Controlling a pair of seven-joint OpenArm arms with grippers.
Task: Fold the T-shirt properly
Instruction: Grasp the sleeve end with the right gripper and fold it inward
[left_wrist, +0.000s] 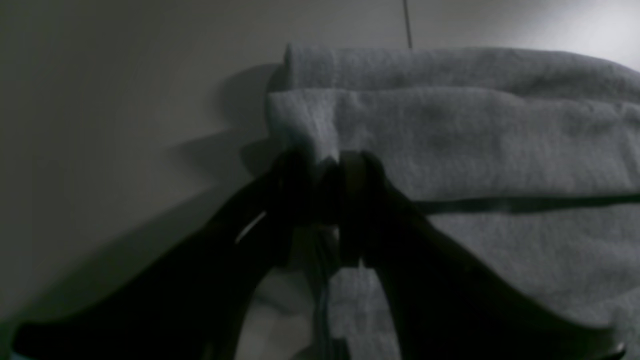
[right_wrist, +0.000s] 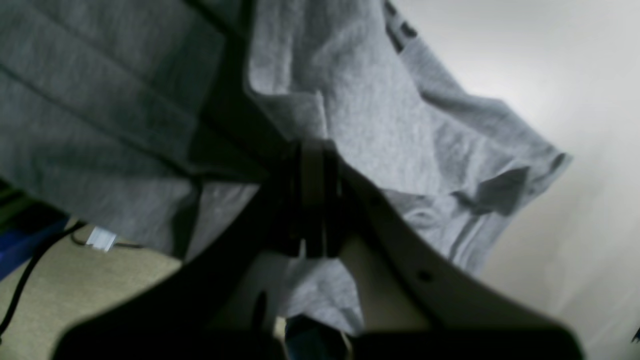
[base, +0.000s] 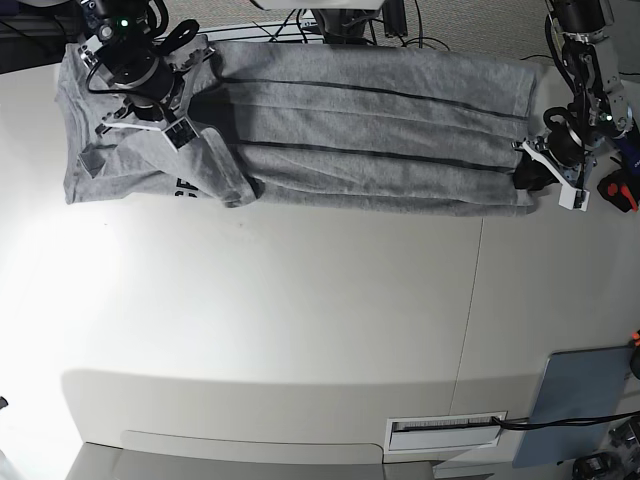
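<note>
The grey T-shirt (base: 380, 130) lies stretched sideways along the far part of the white table (base: 300, 300), with long fold creases running across it. Black lettering (base: 185, 187) peeks out near its left end. My right gripper (base: 180, 125) is at that left end, and the right wrist view shows it (right_wrist: 312, 150) shut on a bunched fold of T-shirt (right_wrist: 360, 100) cloth. My left gripper (base: 530, 172) is at the right end. In the left wrist view it (left_wrist: 325, 165) pinches the folded T-shirt (left_wrist: 450, 135) edge.
A blue-grey pad (base: 580, 405) lies at the table's near right corner, beside a white slotted plate (base: 445, 427). A red and black tool (base: 620, 190) sits at the right edge. Cables (base: 340, 25) run behind the shirt. A seam (base: 472, 300) crosses the table.
</note>
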